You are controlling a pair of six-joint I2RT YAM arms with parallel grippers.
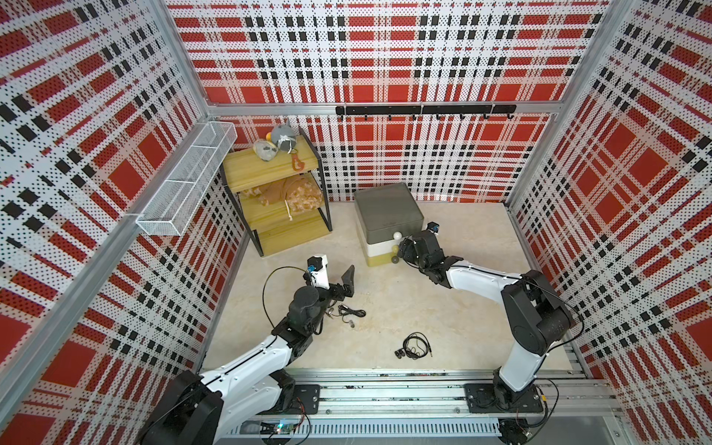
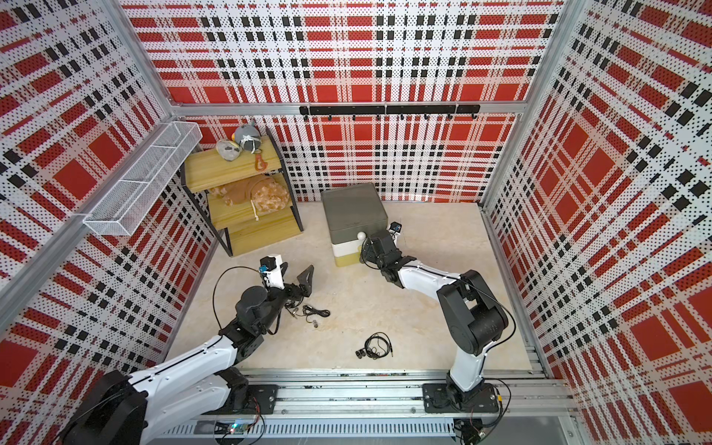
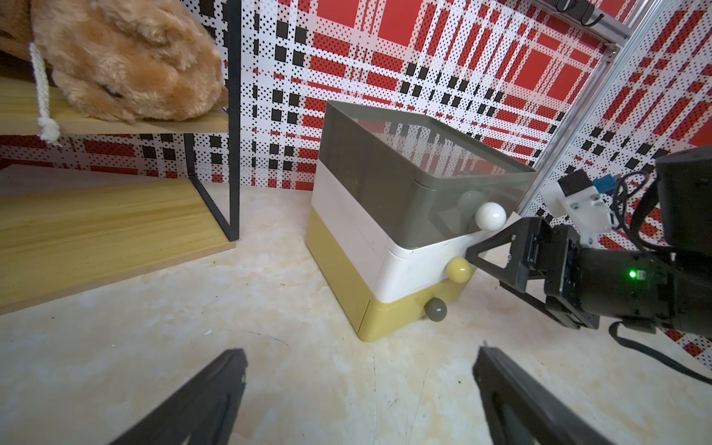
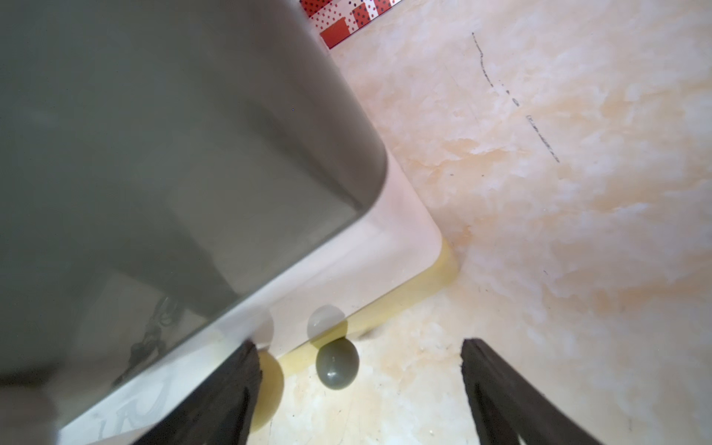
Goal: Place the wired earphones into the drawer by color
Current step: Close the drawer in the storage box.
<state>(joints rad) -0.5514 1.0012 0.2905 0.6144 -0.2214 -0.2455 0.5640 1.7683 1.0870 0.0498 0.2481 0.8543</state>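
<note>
Two pairs of jaws, both released and empty. The left jaws gape wide over bare tabletop point(image 3: 308, 346), aimed toward the drawer point(image 3: 358, 215). The right jaws stand spread at the drawer's front. The right wrist view shows one finger point(image 4: 223, 397) covering part of the yellow knob point(image 4: 271, 379), with the grey knob point(image 4: 337, 363) in the gap, gripped by neither.

Only the left wrist view shows that finger's tip just beside the white tier point(image 3: 346, 231), between the white knob point(image 3: 490, 216) and the yellow one. Only the right wrist view shows a dim dark tangle through the grey tier point(image 4: 154, 154); what it is I cannot tell.

Only the top views show earphones, both on the tabletop and well apart from the drawer. A black earphone bundle point(image 1: 348, 313) lies just beside the left arm point(image 1: 250, 358). A second bundle point(image 1: 414, 345) lies between the arms, nearer the front rail.

The drawer has three tiers and three knobs and stands near the back wall. Left of it is a three-shelf rack point(image 1: 250, 169), with two plush toys on top and one brown plush point(image 3: 127, 57) on the middle shelf. One wire basket point(image 1: 185, 185) hangs on the left wall, and one hook rail point(image 1: 424, 109) on the back wall.
</note>
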